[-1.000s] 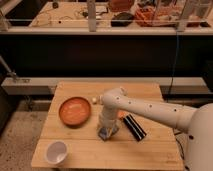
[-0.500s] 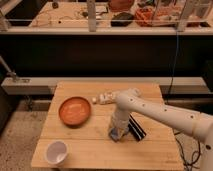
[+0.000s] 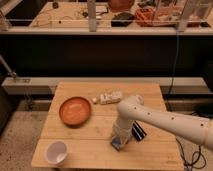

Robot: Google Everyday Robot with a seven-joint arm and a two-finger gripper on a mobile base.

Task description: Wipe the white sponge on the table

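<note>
Status, wipe task: judged in progress, not finished.

- Arm (image 3: 150,116) reaches in from the right and bends down over the front-centre of the counter (image 3: 82,139).
- Pincer (image 3: 119,140) is low, pointing down, at or on the wooden surface.
- A small dark blue-grey patch sits right at the pincer tip. I take it to be the sponge (image 3: 116,145), held in the pincer. Its outline is mostly covered by the pincer, so the identification is tentative.
- Pincer is shut, seemingly pinching the sponge.
- Contact with the sponge looks likely but is not confirmed.

Done so far, as a judgement: the sponge has been reached and brought down to the surface, which is the posture for a wiping stroke.
Left: the strokes themselves. No wet trail or cleaned streak shows on the wood, so coverage cannot be gauged.

Surroundings:
- Black object (image 3: 139,131) lies just beside the pincer on its right, close enough to be knocked by a sideways stroke.
- Orange bowl (image 3: 76,111) is to the left, and a white bottle (image 3: 110,97) lies on its side behind.
- White cup (image 3: 56,152) stands at the front left corner, well apart.
</note>
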